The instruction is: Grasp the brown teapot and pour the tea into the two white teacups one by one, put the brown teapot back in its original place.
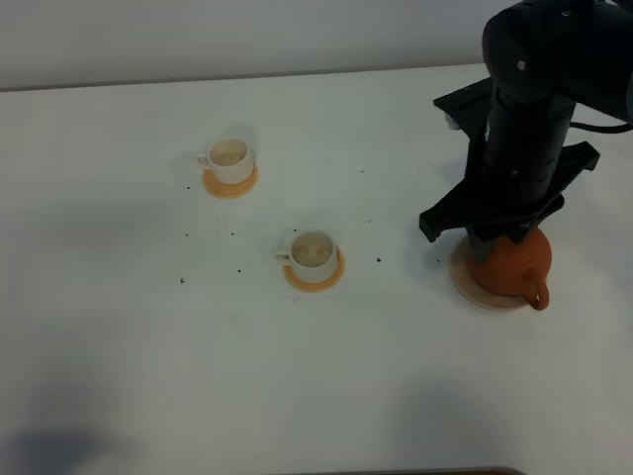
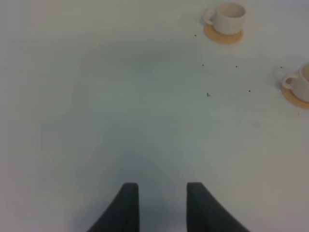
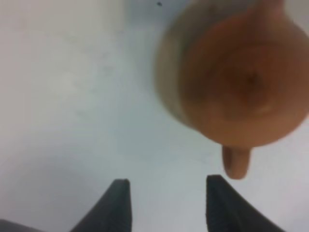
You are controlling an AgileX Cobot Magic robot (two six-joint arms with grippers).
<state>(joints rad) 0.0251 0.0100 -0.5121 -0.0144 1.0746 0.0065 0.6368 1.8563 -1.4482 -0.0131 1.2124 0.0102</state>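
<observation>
- The right gripper (image 3: 169, 200) is standing spread. Its two dark fingers (image 3: 118, 205) are showing only bare table between them, so it is pinching nothing. The brown teapot (image 3: 246, 87) is lying just beyond the fingertips, not between them.
- The left gripper (image 2: 161, 205) is also standing spread above bare table and is holding nothing.
- The white table (image 1: 119, 376) is taking nearly the whole high view. Its far edge is running along the top, and wide open room is lying on the left and in front.
- The right arm (image 1: 524, 129) is hanging over the teapot and is hiding its lid and upper part in the high view.
- The brown teapot (image 1: 509, 265) is sitting on the pale beige coaster (image 1: 473, 287) at the right part of the table, well apart from both cups. It is looking squat, round and reddish-brown, and its loop handle (image 1: 535, 295) is pointing toward the near edge. In the right wrist view it is looking blurred.
- The far white teacup (image 1: 229, 158) and the near white teacup (image 1: 315, 252) are each standing upright on an orange coaster (image 1: 229, 184), with bare table between them.
- Their insides are looking pale; whether tea is in them I cannot tell.
- Small dark specks (image 1: 380, 259) are lying scattered around the cups.
</observation>
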